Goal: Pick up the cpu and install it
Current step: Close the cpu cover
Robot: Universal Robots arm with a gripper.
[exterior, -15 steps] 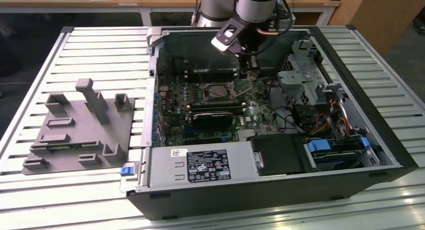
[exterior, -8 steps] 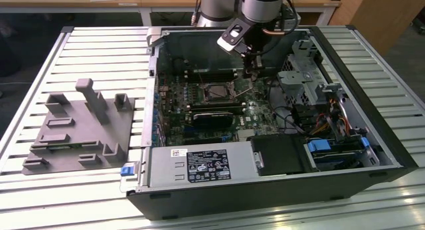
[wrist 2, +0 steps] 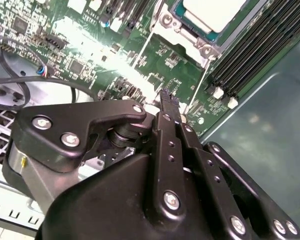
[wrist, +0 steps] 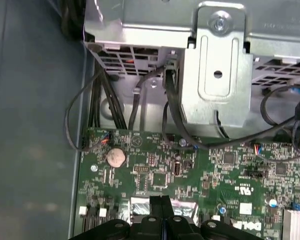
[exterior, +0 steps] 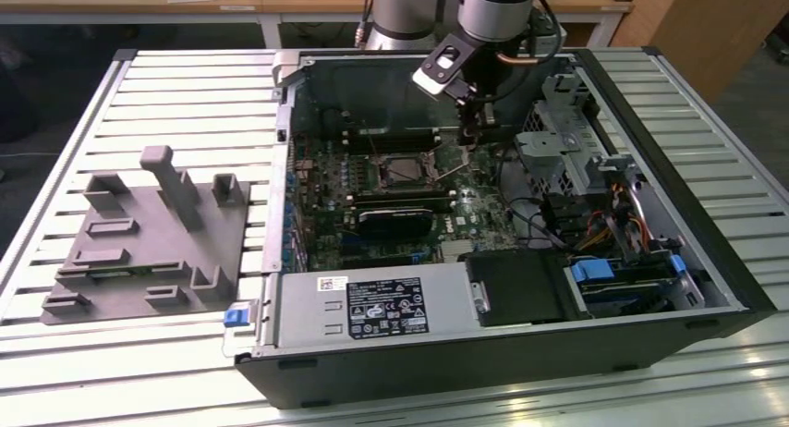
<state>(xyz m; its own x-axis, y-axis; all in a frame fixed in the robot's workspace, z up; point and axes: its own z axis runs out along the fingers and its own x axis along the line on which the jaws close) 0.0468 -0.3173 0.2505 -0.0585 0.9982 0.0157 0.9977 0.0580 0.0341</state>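
ARM PAUSES BESIDE SEATED CHIP: The gripper (exterior: 474, 140) of the 1 robot arm hangs inside an open computer case (exterior: 370, 372), its 2 jaws pressed together and pinching nothing. The cpu (wrist 2: 215, 11) lies flat, pale top up, inside the socket frame (wrist 2: 166, 21) and looks already set in place. In the second wrist view the fingertips (wrist 2: 165, 97) stand just beside 1 corner of the socket frame, over the green motherboard (wrist 2: 85, 65). They are apart from the chip, which lies straight ahead of them across that corner. Whether the tips touch the board cannot be told. In the exterior view the gripper is on the side of the socket frame nearest the silver drive cage (exterior: 555, 140). Black memory slots (wrist 2: 250, 50) run along another side of the frame. The chip is square, so it offers no long axis to line up with.
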